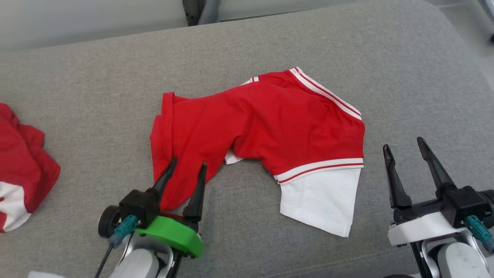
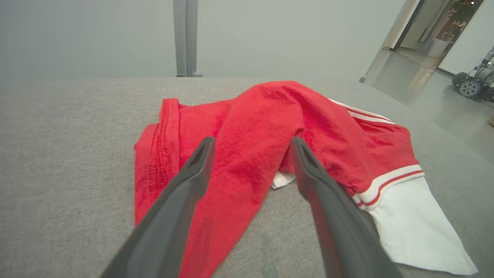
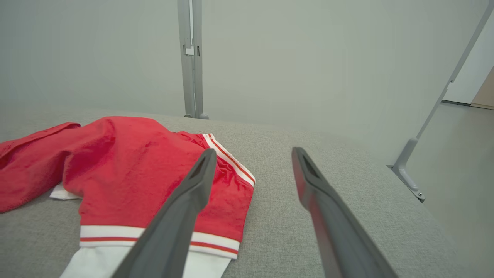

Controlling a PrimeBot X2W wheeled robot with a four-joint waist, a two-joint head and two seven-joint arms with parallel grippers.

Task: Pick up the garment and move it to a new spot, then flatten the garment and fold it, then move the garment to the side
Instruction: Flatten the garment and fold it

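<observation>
Two hands are seen with fingers spread apart, and nothing is gripped. The left hand is placed over the lower left corner of the red garment, which is laid, somewhat wrinkled, in the middle of the grey fabric-covered desk. The right hand is found over bare fabric, near the white sleeve. Another red and white cloth is seen at the left edge.
</observation>
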